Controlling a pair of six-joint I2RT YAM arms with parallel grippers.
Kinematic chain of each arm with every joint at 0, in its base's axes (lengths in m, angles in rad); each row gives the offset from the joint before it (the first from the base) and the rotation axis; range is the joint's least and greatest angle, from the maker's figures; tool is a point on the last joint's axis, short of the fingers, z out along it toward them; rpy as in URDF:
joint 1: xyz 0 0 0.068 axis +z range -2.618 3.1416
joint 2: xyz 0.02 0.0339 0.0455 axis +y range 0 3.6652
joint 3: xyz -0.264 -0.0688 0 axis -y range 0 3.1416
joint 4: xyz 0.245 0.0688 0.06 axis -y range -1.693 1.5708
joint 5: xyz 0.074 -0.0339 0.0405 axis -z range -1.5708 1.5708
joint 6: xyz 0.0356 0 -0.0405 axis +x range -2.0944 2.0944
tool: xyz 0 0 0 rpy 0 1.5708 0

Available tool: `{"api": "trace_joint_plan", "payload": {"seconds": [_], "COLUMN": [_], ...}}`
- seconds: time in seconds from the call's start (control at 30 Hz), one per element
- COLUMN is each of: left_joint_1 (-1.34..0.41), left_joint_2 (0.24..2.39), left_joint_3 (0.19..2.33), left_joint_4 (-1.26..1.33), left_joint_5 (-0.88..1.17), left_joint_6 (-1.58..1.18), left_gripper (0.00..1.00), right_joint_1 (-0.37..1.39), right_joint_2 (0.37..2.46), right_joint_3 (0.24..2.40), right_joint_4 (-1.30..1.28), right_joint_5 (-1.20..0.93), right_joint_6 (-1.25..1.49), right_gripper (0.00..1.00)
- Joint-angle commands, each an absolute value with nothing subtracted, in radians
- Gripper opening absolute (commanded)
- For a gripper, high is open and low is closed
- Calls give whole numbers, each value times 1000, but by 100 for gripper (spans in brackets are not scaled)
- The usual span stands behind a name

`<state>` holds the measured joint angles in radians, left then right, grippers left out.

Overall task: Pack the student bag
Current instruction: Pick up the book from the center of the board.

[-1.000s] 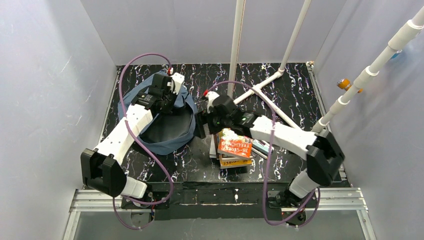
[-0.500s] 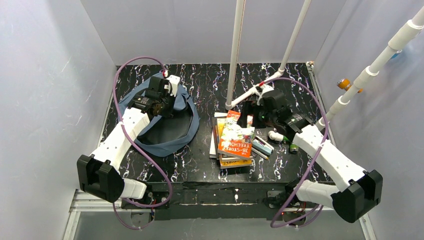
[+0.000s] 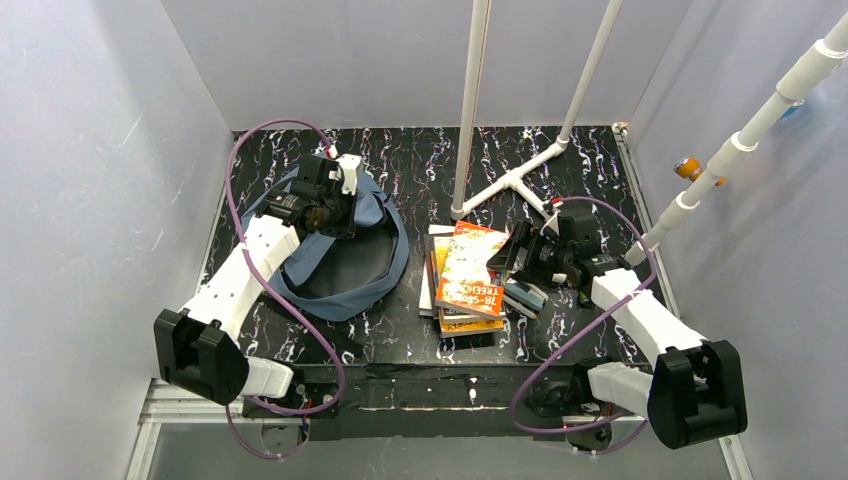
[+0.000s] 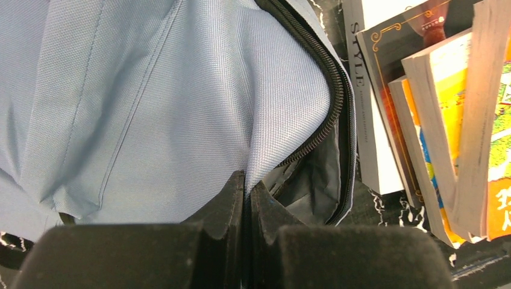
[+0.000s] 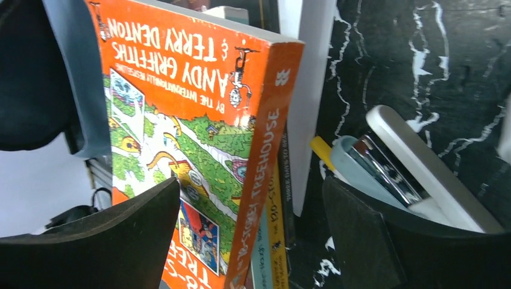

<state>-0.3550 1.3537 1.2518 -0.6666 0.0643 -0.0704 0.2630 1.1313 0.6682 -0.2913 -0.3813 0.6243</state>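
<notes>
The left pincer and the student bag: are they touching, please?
Touching. The left wrist view shows the left pincer shut on a fold of the student bag.

Both arms stretched forward
Left gripper (image 4: pixel 247 180) pinched shut on the student bag (image 4: pixel 150 90); right gripper (image 5: pixel 252 192) spread wide

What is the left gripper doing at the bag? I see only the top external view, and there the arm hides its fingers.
Observer: The left wrist view shows the left gripper shut on the student bag, pinching the blue fabric beside the zipper.
Operator: Does the right one hold the orange book?
Observer: Not yet. In the right wrist view the right gripper is open, one finger on each side of the spine of the orange book.
</notes>
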Motion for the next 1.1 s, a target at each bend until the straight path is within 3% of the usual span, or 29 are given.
{"api": "trace_joint_plan", "payload": {"seconds": [0.0, 0.13, 0.3, 0.43, 0.57, 0.63, 0.77, 0.93, 1.07], "left_joint_1": [-353, -354, -354, -354, -353, -353, -353, -353, -353], "left_joint_2": [1348, 1346, 1346, 1342, 1331, 1325, 1314, 1292, 1288], "left_joint_3": [1290, 1285, 1275, 1256, 1241, 1239, 1262, 1334, 1380], "left_joint_4": [-682, -683, -685, -690, -694, -696, -706, -710, -643], "left_joint_5": [147, 164, 167, 179, 197, 208, 247, 305, 440], "left_joint_6": [-111, -120, -118, -119, -122, -123, -126, -176, -298], "left_gripper": [0, 0, 0, 0, 0, 1, 29, 77, 91], "right_joint_1": [249, 245, 242, 241, 241, 241, 241, 241, 242], "right_joint_2": [1096, 1075, 1081, 1114, 1128, 1118, 1089, 1087, 1091], "right_joint_3": [604, 555, 580, 643, 703, 713, 729, 786, 846], "right_joint_4": [-67, 29, 30, -28, -101, -107, -86, -74, 6], "right_joint_5": [-482, -471, -447, -454, -466, -476, -514, -593, -663], "right_joint_6": [727, 750, 704, 621, 561, 551, 549, 622, 790], "right_gripper": [93, 85, 63, 37, 1, 1, 1, 1, 1]}}
